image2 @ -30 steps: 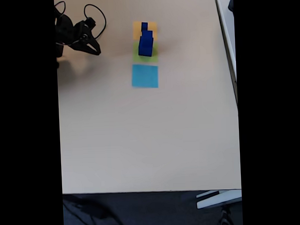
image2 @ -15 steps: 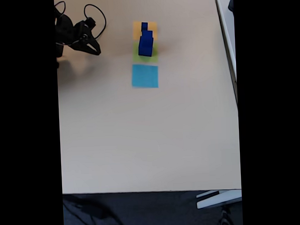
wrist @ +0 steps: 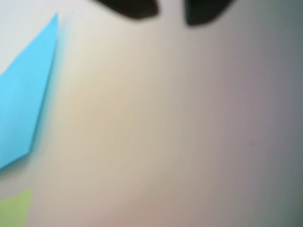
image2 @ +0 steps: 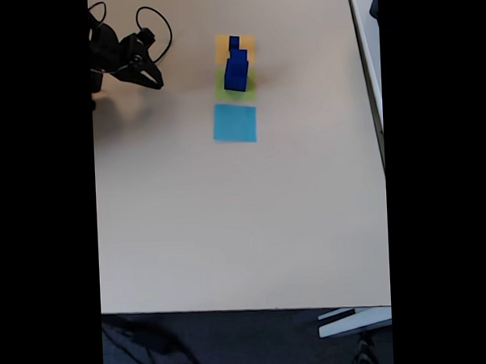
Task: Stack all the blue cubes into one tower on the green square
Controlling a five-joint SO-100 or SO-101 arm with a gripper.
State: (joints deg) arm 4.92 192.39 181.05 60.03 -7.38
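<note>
Beige and mostly bare, the table (image2: pixel 245 222) runs from a dark floor at the near edge of the fixed view to the far edge where the arm sits. At the far left of that view the black tool (image2: pixel 151 79) hangs over the table with a looped black cable (image2: pixel 157 20) behind it; its two fingers stand apart with nothing between them, and in the wrist view they show as two dark blurred tips (wrist: pixel 130 7) at the top edge with a gap between, the tool (wrist: pixel 171 12) holding nothing. Well to the right of the tool, three flat coloured patches lie in a line running from far to near: an orange-yellow square (image2: pixel 223 46) farthest, the green square (image2: pixel 245 92) in the middle, and a light-blue square (image2: pixel 235 123) nearest. The blue cubes (image2: pixel 236 69) stand stacked on the green square as one tower, its top leaning in the picture toward the orange-yellow patch, so that part of that patch is covered; how many cubes make up the tower cannot be told from this view. In the wrist view the light-blue square (wrist: pixel 23 101) fills the left side and a corner of the green square (wrist: pixel 14 208) shows at the lower left, both blurred, with bare table (wrist: pixel 180 123) across the rest.
</note>
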